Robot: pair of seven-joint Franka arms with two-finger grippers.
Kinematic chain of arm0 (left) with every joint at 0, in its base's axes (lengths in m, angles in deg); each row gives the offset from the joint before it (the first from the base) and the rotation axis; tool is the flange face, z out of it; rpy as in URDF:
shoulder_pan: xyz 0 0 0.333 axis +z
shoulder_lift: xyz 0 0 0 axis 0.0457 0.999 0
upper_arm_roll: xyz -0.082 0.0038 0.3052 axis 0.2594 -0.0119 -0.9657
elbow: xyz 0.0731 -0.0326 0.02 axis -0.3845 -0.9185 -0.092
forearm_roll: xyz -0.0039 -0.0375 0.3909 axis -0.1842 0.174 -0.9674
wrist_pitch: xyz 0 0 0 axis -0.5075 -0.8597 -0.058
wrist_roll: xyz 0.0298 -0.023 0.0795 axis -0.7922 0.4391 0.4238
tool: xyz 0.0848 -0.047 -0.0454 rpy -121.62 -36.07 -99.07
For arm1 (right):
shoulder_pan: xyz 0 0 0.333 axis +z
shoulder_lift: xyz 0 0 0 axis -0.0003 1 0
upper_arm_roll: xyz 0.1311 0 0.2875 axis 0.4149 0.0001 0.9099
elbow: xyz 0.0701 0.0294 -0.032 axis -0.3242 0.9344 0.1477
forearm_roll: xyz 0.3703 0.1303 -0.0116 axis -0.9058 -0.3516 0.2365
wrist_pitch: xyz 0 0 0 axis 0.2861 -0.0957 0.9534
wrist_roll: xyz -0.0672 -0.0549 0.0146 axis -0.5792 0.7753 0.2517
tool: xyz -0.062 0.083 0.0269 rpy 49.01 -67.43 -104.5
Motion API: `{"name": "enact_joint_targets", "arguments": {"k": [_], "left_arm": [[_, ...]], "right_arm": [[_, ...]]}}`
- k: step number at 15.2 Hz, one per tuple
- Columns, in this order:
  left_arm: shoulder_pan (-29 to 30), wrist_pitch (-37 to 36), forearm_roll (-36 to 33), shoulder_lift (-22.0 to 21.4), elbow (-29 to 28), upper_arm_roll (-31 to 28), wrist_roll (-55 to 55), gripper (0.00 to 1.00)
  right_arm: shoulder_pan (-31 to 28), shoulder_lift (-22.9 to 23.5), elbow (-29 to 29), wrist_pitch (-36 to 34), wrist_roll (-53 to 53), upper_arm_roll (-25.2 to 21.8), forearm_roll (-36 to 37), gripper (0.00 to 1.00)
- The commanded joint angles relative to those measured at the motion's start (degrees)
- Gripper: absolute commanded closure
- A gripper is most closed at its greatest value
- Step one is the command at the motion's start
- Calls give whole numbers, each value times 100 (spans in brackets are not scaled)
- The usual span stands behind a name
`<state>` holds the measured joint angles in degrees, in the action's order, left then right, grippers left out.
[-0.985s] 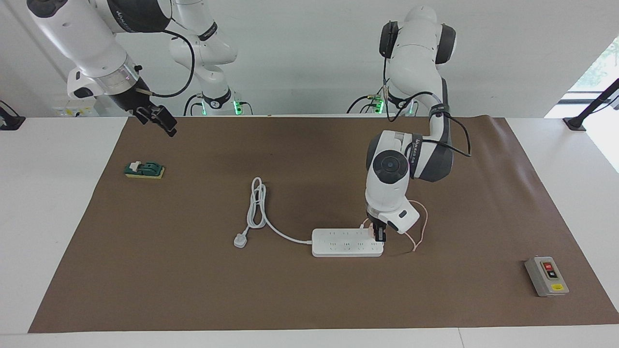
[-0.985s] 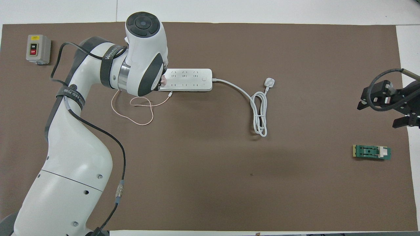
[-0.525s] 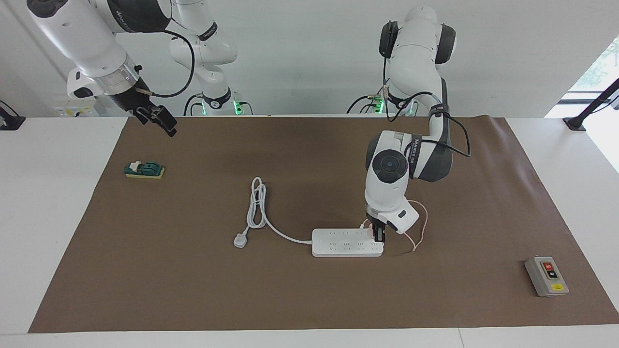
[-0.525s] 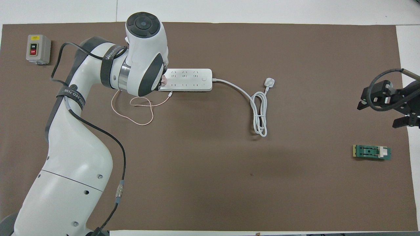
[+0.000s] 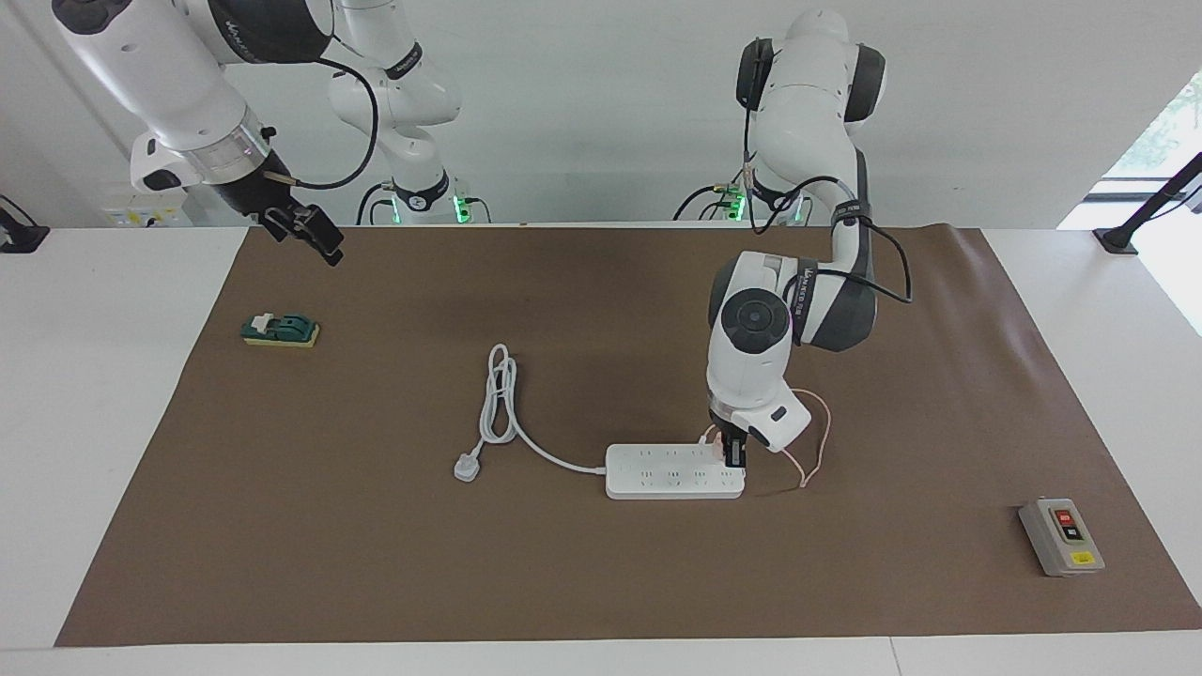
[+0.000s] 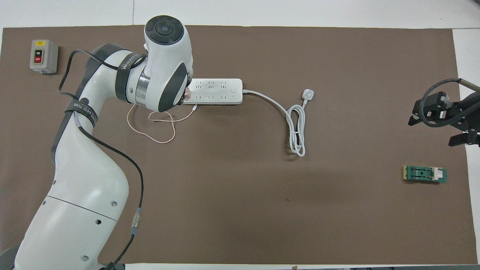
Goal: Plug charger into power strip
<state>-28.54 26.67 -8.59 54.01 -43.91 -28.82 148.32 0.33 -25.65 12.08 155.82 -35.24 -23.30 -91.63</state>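
Note:
The white power strip [image 5: 671, 472] [image 6: 215, 91] lies flat near the middle of the brown mat. My left gripper [image 5: 734, 455] points straight down over the strip's end toward the left arm's side, shut on the pale-pink charger [image 5: 719, 449] [image 6: 186, 91]. The charger rests against the strip's top; I cannot tell how deep its pins sit. Its thin pink cable [image 5: 819, 441] [image 6: 161, 127] loops on the mat beside the strip. In the overhead view the left wrist hides the gripper. My right gripper [image 5: 327, 246] [image 6: 434, 131] waits open in the air over the mat's edge at the right arm's end.
The strip's thick white cord coils on the mat and ends in a white three-pin plug [image 5: 467, 467] [image 6: 307, 93]. A green switch block [image 5: 280, 330] [image 6: 425, 174] lies under the right gripper. A grey button box [image 5: 1061, 537] [image 6: 44, 56] stands at the left arm's end.
The left arm's wrist has shifted very slightly while its gripper stays on the charger at the strip's end. The right arm has not moved.

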Motion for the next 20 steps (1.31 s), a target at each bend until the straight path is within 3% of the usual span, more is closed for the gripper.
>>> {"name": "enact_joint_targets", "arguments": {"k": [1, 20], "left_arm": [[-66, 436, 0, -125, -587, -10, -58, 100], [-268, 1183, -9, 191, -868, -27, 136, 100]], "right_arm": [[-87, -53, 15, -56, -108, 69, 22, 0], [-87, -53, 15, -65, -108, 60, 22, 0]]}}
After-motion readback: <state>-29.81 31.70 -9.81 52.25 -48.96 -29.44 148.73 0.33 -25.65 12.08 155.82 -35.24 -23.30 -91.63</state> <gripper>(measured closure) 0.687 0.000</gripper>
